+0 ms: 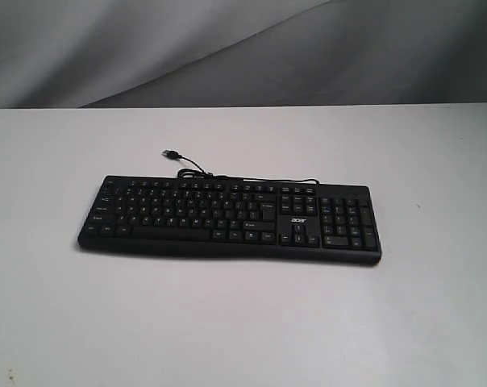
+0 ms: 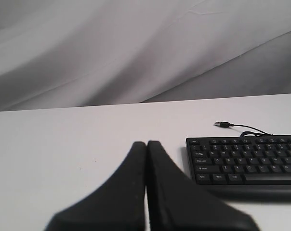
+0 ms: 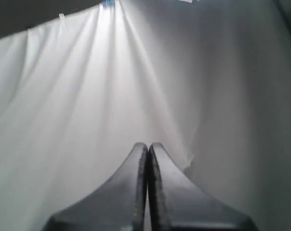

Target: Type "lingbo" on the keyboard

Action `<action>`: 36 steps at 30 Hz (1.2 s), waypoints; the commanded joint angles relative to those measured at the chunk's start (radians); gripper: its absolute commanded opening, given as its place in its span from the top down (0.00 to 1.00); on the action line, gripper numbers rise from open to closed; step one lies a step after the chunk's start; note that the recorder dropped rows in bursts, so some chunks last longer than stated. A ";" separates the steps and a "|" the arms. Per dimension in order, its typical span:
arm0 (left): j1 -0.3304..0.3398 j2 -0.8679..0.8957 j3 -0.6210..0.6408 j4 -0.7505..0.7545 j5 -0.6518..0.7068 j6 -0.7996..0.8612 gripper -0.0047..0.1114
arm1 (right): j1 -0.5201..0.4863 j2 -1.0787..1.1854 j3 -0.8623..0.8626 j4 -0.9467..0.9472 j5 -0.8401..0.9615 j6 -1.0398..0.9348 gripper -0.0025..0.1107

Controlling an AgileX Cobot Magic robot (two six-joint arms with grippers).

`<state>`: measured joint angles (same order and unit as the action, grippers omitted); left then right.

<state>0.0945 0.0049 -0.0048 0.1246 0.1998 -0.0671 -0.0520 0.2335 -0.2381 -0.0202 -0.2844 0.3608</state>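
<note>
The black keyboard (image 1: pixel 230 218) lies flat in the middle of the white table, number pad to the right, small white logo above the arrow keys. Its thin cable (image 1: pixel 197 168) curls off behind it to a loose USB plug. Neither arm shows in the exterior view. In the left wrist view my left gripper (image 2: pixel 147 144) is shut with nothing in it, well above the table, and the keyboard's left end (image 2: pixel 244 161) lies apart from it. My right gripper (image 3: pixel 148 146) is shut and empty, facing only white cloth; no keyboard shows there.
A white table (image 1: pixel 243 322) carries the keyboard, with bare surface on all sides of it. A draped grey-white cloth backdrop (image 1: pixel 243 48) hangs behind the table's far edge.
</note>
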 commanded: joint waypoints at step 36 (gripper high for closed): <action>-0.005 -0.005 0.005 0.000 -0.016 -0.002 0.96 | 0.570 1.916 -1.296 0.867 0.957 -1.613 0.98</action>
<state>0.0945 0.0049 -0.0048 0.1246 0.1938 -0.0671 0.5111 2.1187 -1.4906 0.8563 0.6759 -1.2449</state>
